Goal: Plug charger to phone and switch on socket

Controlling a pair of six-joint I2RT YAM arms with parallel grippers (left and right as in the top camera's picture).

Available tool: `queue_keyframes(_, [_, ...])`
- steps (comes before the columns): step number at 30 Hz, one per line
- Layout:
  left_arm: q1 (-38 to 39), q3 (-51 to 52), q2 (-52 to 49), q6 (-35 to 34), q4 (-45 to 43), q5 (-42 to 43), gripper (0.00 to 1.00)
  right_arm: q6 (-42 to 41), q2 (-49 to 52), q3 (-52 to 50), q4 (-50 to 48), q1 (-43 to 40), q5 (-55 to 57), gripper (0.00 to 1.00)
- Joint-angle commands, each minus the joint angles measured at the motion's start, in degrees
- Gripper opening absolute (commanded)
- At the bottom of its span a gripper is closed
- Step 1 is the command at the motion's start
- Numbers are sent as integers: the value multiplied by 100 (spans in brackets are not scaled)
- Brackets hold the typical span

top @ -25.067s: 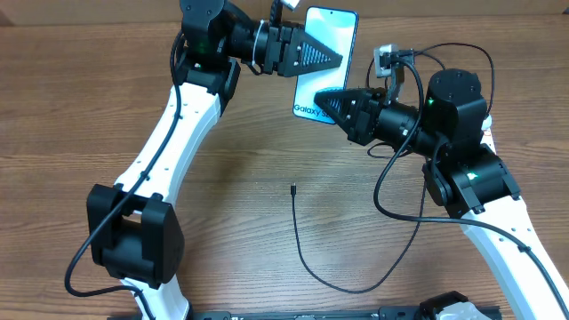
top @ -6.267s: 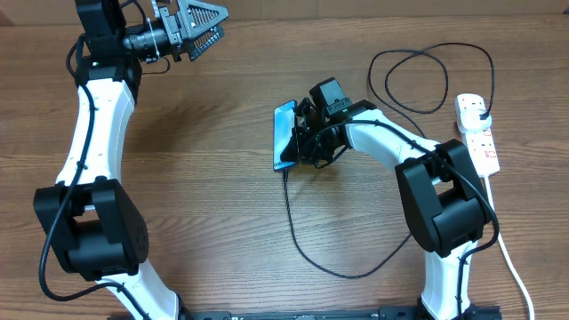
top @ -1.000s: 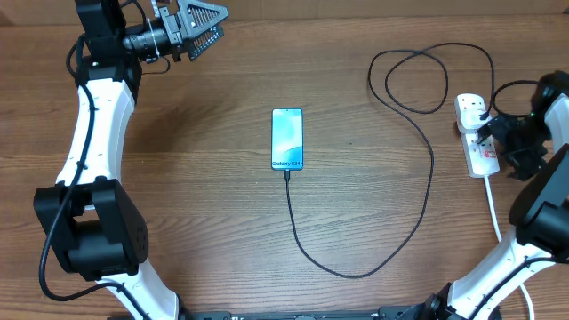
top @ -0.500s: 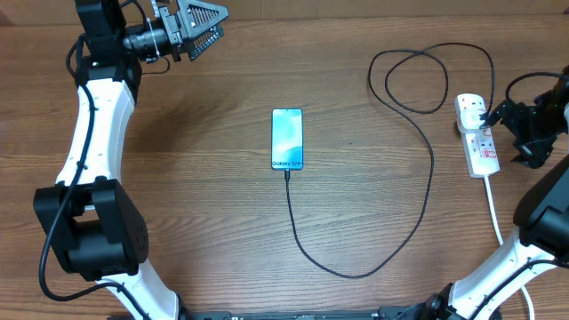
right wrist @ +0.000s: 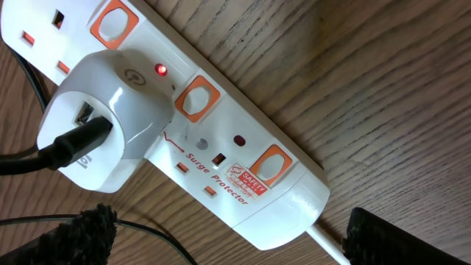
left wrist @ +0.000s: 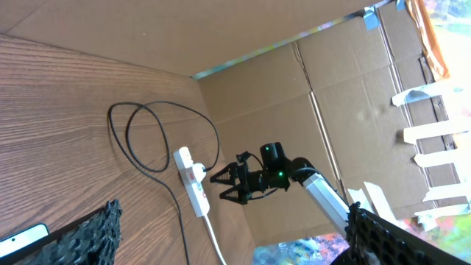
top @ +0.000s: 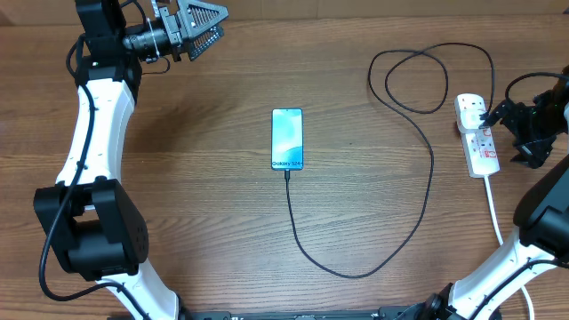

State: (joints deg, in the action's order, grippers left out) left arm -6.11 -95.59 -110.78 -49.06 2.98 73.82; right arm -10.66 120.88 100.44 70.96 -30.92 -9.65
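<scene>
The phone [top: 287, 140] lies flat mid-table, screen up. The charger's thin black cable [top: 418, 204] runs from its lower edge, loops right and back up to a white adapter [right wrist: 103, 140] plugged into the socket [top: 476, 135]. Beside the adapter a small red light [right wrist: 160, 70] glows on the white strip [right wrist: 243, 140]. My right gripper [top: 508, 135] hovers open just right of the socket; in the wrist view its black fingertips [right wrist: 81, 235] straddle the strip's cord end, apart from it. My left gripper [top: 222, 22] is raised at the far left, open and empty.
The strip's thick white cord [top: 493, 209] trails toward the front right edge. Cardboard walls [left wrist: 294, 96] stand behind the table. In the left wrist view the socket [left wrist: 193, 193] and the right gripper [left wrist: 235, 184] appear far off.
My right gripper has drawn back to the right off the socket over the last second and now holds still. Phone, cable and left arm have not moved.
</scene>
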Motion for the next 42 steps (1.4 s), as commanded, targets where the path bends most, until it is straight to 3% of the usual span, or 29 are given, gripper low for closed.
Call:
queue_keyframes(1, [13,-13,214,151,-22,4,100,28,22,83,-20,9,-31,100])
queue_keyframes(21, [114,-13,446,151,-17,4,99,28,22,83,-1001,9,-33,100])
queue_keyframes(25, [138,-13,876,745,-17,-138,100,28,22,83,-1174,9,-31,100])
queue_keyframes(27, [168,-13,1104,1193,0,-549,100,28,22,83,-1182,9,-31,100])
queue_keyframes(30, [356,-13,1480,2527,420,-1521,100,28,22,83,-1182,9,-31,100])
queue_keyframes(33, [776,-13,1843,3602,1578,-3263,100,28,22,83,-1182,9,-31,100])
queue_keyframes(35, [1126,-13,2006,3770,2315,-4656,100,28,22,83,-1182,9,-31,100])
queue_keyframes(38, [1534,-11,2072,3779,2804,-5886,100,28,22,83,-1182,9,-31,100])
queue_keyframes(42, [1797,122,2070,3764,2747,-6192,100,28,22,83,-1182,9,-31,100])
